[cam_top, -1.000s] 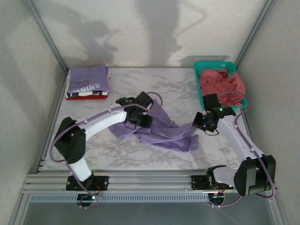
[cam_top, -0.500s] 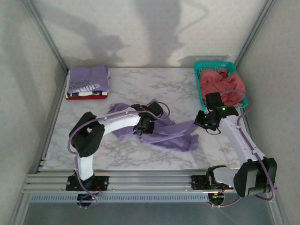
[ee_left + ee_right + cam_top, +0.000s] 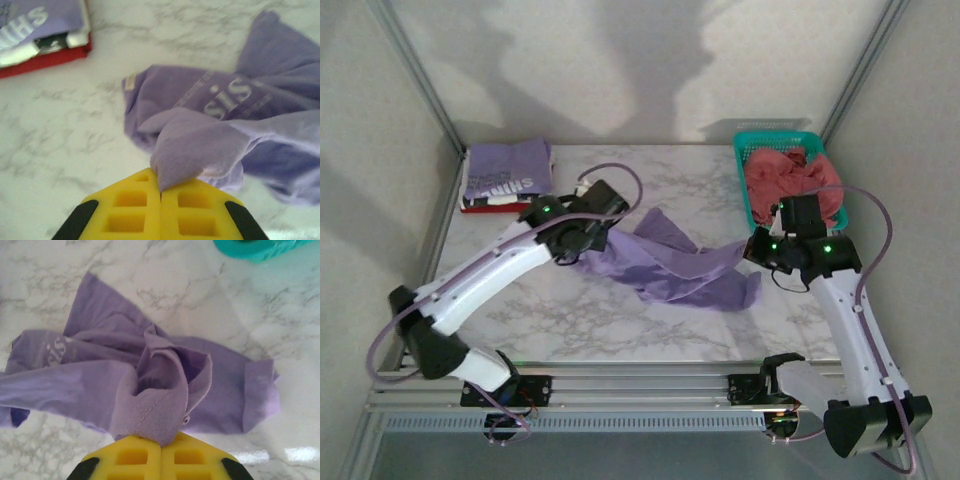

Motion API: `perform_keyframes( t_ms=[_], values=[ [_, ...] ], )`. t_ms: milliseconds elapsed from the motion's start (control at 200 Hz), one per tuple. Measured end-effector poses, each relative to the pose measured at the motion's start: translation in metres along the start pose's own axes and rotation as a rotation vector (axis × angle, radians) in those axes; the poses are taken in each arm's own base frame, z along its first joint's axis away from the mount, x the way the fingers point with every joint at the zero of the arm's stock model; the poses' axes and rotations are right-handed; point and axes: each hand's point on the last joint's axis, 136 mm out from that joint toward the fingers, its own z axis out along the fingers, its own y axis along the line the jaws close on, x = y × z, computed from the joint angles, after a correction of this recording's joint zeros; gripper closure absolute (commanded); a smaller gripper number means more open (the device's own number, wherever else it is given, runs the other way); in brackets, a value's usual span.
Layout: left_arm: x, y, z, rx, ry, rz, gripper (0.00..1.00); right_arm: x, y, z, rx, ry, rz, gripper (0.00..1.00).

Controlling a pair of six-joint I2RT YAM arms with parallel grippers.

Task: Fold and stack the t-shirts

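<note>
A lavender t-shirt (image 3: 670, 265) hangs stretched between two robot arms above the middle of the marbled surface (image 3: 700, 180), its lower folds trailing on the marble. The left end effector (image 3: 160, 184), wide apart over the garment a second ago, has now clamped its yellow fingers together on a bunched fold at the shirt's left end and drawn it toward the rear left. The right end effector (image 3: 161, 441) stays pinched on a seamed edge at the other end, near the teal basket (image 3: 775, 143) that holds a coral-pink t-shirt (image 3: 790, 180). With both ends gripped, the shirt looks ready to be pulled out flat for folding, though it is still twisted; a folded stack (image 3: 508, 175) waits at the far left corner
</note>
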Motion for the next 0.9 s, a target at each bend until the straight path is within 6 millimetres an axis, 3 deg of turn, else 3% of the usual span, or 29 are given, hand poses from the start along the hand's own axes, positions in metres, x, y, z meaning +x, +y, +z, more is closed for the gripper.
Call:
perform_keyframes(
  t_ms=[180,275,350,416,501,531,581,606,631,656,716,771,901],
  values=[
    [0.019,0.02,-0.038,0.039,0.013,-0.034,1.0,0.016,0.002,-0.016,-0.043,0.001,0.005,1.0],
    [0.01,0.016,-0.055,0.104,-0.011,-0.052,1.0,0.02,0.001,-0.021,-0.046,0.0,0.004,1.0],
    [0.001,0.0,-0.05,0.134,0.002,-0.012,1.0,0.02,0.0,-0.018,-0.036,0.006,0.002,1.0],
    [-0.011,-0.031,-0.032,0.156,0.037,0.059,1.0,0.02,-0.005,-0.008,-0.008,0.032,0.006,1.0],
    [-0.037,-0.096,0.016,0.192,0.086,0.173,1.0,0.018,-0.013,0.009,0.043,0.071,0.012,1.0],
    [-0.046,-0.122,0.037,0.207,0.092,0.207,0.86,0.015,-0.016,0.016,0.063,0.081,0.014,1.0],
    [-0.062,-0.166,0.075,0.228,0.091,0.254,0.74,0.013,-0.02,0.026,0.085,0.096,0.019,1.0],
    [-0.067,-0.185,0.096,0.239,0.077,0.275,0.61,0.011,-0.023,0.03,0.096,0.1,0.023,1.0],
    [-0.068,-0.202,0.115,0.251,0.071,0.293,0.5,0.01,-0.025,0.032,0.105,0.101,0.029,1.0],
    [-0.063,-0.213,0.133,0.257,0.081,0.308,0.47,0.008,-0.027,0.034,0.113,0.102,0.034,1.0],
    [-0.043,-0.223,0.164,0.24,0.134,0.353,0.46,0.005,-0.03,0.037,0.12,0.096,0.04,1.0],
    [-0.03,-0.222,0.178,0.222,0.17,0.381,0.46,0.003,-0.031,0.037,0.12,0.09,0.039,1.0],
    [-0.017,-0.206,0.172,0.202,0.183,0.4,0.48,0.002,-0.031,0.037,0.119,0.086,0.036,1.0]
  ],
)
